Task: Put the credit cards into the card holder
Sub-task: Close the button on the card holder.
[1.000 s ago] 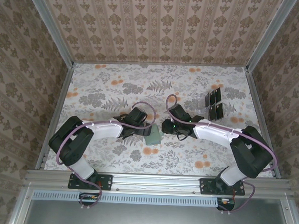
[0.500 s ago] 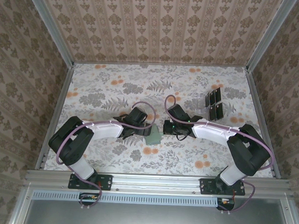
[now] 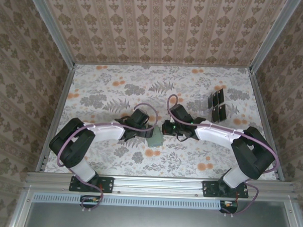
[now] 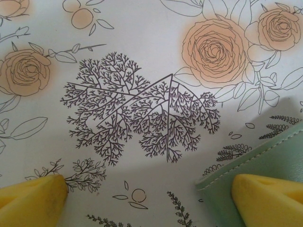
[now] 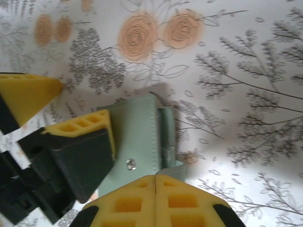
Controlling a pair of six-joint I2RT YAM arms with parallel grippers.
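- closure is the news: a second ago the right gripper point(image 5: 155, 183) stood partly apart over the table point(image 3: 117, 92). now its yellow fingers are pressed flat together, and in the top view it has edged a little leftward toward the card holder point(image 5: 142, 127).
- we see no card between those fingers. their tips meet by the holder's near edge, just beside its metal snap point(image 5: 131, 164). whether they nip a sliver of the flap there, we cannot tell.
- we judge this as the right arm reaching for the holder itself, perhaps to open it, rather than carrying a card. loading looks not yet begun.
- the left gripper point(image 4: 147, 190) is spread wide and has not changed. one yellow finger point(image 4: 270, 198) lies on the holder's corner and the other rests on bare table, so it seems to pin the sleeve in place.
- the holder lies flat between the two grippers, touching the left one, at the table's near middle.
- the credit cards point(image 3: 218, 106) sit as a dark cluster at the back right, well apart from either gripper.
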